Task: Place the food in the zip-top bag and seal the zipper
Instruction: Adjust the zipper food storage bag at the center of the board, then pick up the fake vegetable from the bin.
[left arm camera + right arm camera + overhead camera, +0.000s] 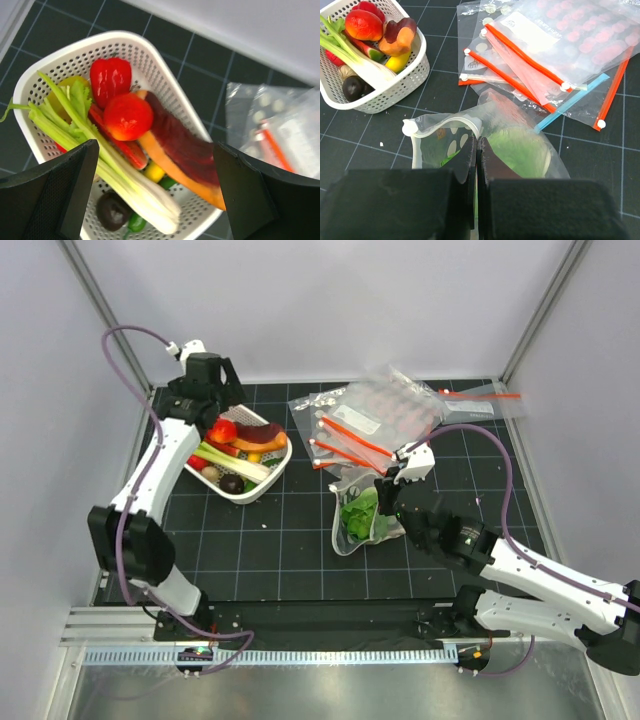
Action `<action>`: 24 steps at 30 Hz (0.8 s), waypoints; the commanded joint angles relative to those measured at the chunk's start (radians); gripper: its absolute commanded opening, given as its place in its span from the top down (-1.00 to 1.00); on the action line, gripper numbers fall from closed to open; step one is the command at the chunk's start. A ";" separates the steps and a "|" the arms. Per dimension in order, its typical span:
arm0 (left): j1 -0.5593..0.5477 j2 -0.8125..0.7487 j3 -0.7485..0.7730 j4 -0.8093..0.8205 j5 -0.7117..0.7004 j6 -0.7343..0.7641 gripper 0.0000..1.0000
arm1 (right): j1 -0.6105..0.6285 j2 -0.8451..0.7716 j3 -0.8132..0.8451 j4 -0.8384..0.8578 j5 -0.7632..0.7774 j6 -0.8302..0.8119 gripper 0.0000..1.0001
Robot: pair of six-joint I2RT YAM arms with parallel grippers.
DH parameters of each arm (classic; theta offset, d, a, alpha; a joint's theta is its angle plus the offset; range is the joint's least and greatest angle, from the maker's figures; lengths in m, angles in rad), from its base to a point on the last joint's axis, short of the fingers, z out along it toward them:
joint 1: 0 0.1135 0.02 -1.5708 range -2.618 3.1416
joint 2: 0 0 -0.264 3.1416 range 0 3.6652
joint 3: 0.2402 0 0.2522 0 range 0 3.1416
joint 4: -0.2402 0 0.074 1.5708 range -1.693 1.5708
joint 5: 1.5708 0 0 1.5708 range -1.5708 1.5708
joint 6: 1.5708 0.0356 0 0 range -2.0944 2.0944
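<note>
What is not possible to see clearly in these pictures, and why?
- Right wrist view: whether the right gripper pinches the zipper or only film; its own fingers cover the contact.
- Same view: the lettuce inside the zip-top bag; wrinkled film blurs it.
- Left wrist view: lower part of the basket; left fingers and frame edge hide it.

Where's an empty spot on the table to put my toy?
The mat is bare between the basket and the dotted bag, and along the near edge before both. It's crowded back right: the bag pile, and the right gripper pinching the dotted bag.
</note>
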 commanded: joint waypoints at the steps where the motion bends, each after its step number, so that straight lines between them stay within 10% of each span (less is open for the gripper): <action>1: 0.005 0.082 0.036 -0.038 -0.014 0.125 -1.00 | -0.002 -0.018 0.003 0.065 0.011 0.023 0.98; 20: 0.083 0.463 0.155 -0.066 0.039 0.186 -1.00 | -0.002 -0.028 0.006 0.061 -0.021 0.013 0.98; 24: 0.085 0.512 0.216 -0.131 0.059 0.141 -0.57 | -0.002 -0.025 0.006 0.061 -0.023 0.016 0.98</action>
